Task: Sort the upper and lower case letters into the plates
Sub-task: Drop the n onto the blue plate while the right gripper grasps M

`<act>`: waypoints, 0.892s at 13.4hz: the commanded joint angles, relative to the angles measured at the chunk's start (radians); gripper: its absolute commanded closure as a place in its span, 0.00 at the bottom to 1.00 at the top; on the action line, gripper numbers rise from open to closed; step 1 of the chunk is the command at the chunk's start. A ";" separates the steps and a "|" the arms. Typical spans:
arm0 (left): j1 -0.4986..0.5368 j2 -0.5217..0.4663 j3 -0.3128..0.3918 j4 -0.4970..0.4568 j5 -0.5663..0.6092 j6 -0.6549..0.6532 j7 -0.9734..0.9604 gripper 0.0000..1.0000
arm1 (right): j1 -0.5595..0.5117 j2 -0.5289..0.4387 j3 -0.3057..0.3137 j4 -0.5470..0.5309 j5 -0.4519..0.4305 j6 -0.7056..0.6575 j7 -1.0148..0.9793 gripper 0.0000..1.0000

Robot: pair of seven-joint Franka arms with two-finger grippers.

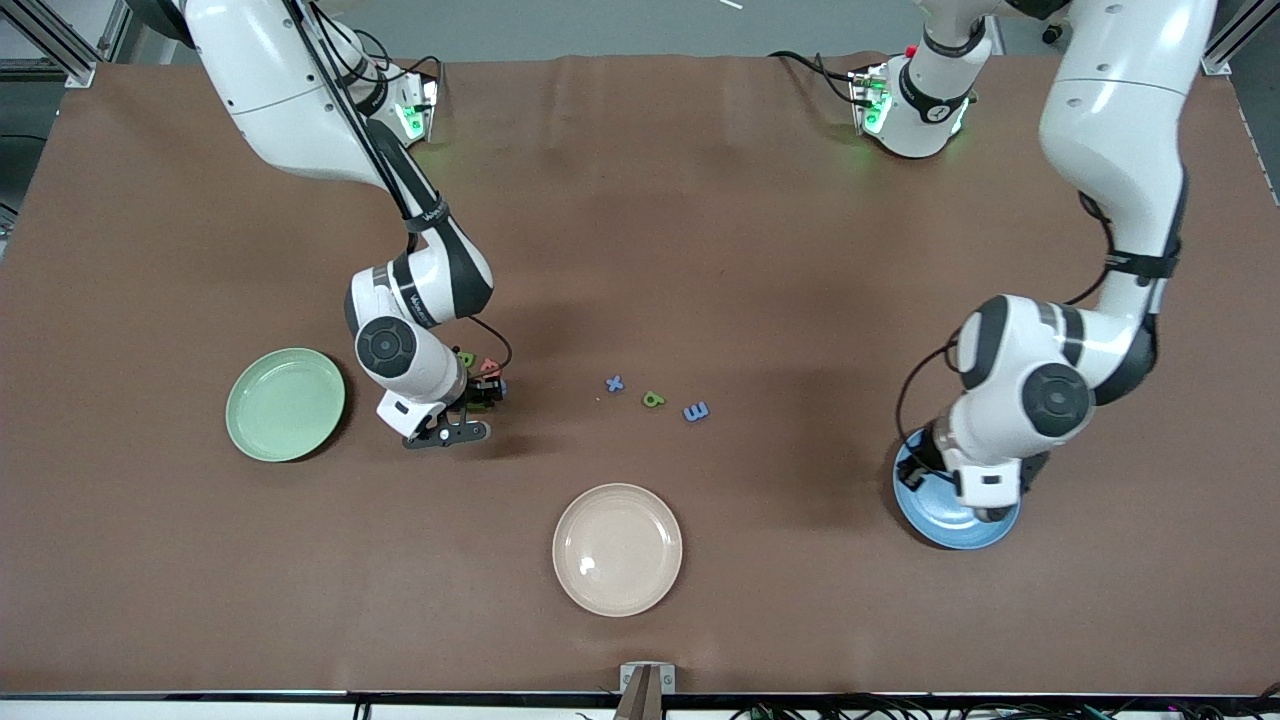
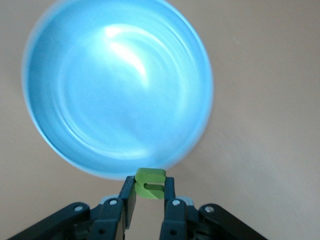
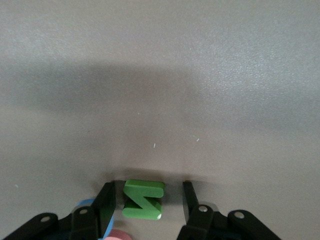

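A brown table (image 1: 700,200) fills nearly the whole frame of the front view, and a cream-beige round plate (image 1: 617,549) sits on it low in the frame near the centre, just above a small metal bracket (image 1: 646,680) at the bottom edge.

Table (image 1: 700,200): plain brown, no pattern. Plates: pale mint green plate (image 1: 285,404); medium blue plate (image 1: 950,520); cream-beige plate (image 1: 617,549). Letters: blue cross-shaped letter (image 1: 614,383); olive-green letter (image 1: 654,399); blue E-shaped letter (image 1: 696,411); bright green zigzag letter (image 3: 143,199); lime green letter (image 2: 149,182); one red letter (image 1: 489,365). Arms: white shells, black joints.
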 commanded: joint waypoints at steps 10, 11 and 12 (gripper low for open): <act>0.097 0.041 -0.013 -0.011 0.181 0.014 0.006 0.29 | -0.024 -0.017 -0.003 -0.005 0.020 -0.021 -0.003 0.73; 0.094 0.035 -0.024 -0.011 0.181 0.008 -0.003 0.28 | -0.046 -0.055 -0.003 -0.005 0.019 -0.067 -0.008 0.73; 0.086 0.031 -0.030 -0.011 0.180 0.006 -0.007 0.24 | -0.070 -0.091 -0.003 -0.005 0.019 -0.116 -0.020 0.73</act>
